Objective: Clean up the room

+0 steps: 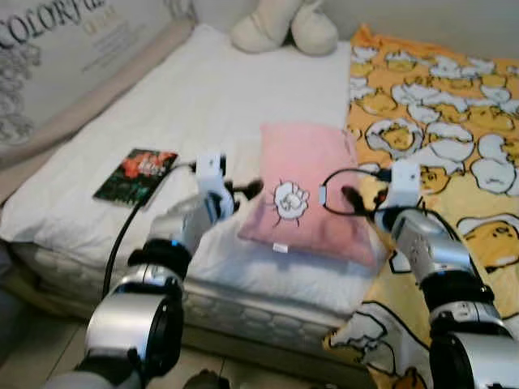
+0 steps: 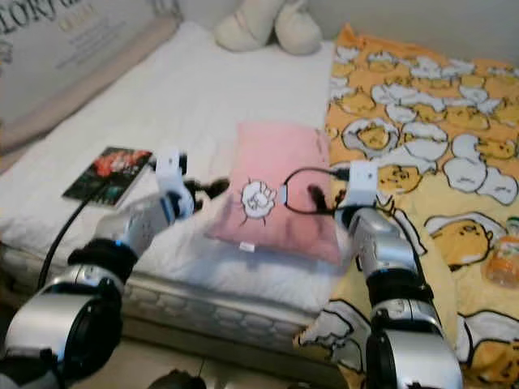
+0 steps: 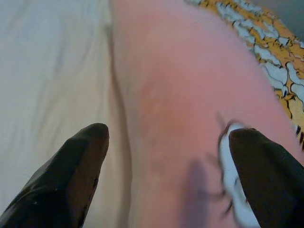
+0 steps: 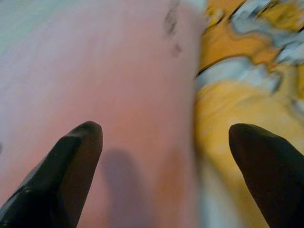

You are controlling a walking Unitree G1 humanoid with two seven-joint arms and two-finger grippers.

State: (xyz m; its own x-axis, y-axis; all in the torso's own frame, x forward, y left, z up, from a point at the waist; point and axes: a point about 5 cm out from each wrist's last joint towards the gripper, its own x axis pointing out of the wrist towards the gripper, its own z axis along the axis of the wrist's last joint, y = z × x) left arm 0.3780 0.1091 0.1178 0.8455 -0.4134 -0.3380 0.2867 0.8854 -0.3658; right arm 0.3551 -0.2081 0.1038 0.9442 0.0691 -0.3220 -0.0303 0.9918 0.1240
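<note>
Reaching in from both sides, the robot's two arms bracket a pink pillow (image 1: 304, 190) lying on the white mattress (image 1: 203, 105) of a bed, its right edge touching a yellow cartoon-print blanket (image 1: 454, 121). The left gripper (image 1: 243, 194) sits at the pillow's 9 o'clock edge, fingers spread apart, one over the sheet and one over the pink fabric near its white printed emblem (image 1: 289, 201). The right gripper (image 1: 350, 197) hovers at the pillow's 3 o'clock edge, fingers likewise spread, straddling the seam between pillow and blanket. Neither gripper clamps anything, and whether the fingertips touch the fabric cannot be told.

A dark paperback book (image 1: 136, 175) lies on the mattress at the pillow's 9 o'clock, well apart from it and just beyond the left arm. A cream plush toy (image 1: 284, 26) rests at the head of the bed, at the pillow's 12 o'clock. An orange-capped bottle (image 2: 503, 259) lies on the blanket far to the right, blurred. A printed padded cushion (image 1: 57, 57) leans along the bed's left side.

Tidying appears to be at an early stage: the pillow sits crooked mid-bed and ungrasped, the book and bottle lie loose, and the blanket spills over the bed's edge. A two-sided lift of the pillow looks to be the step in hand.
</note>
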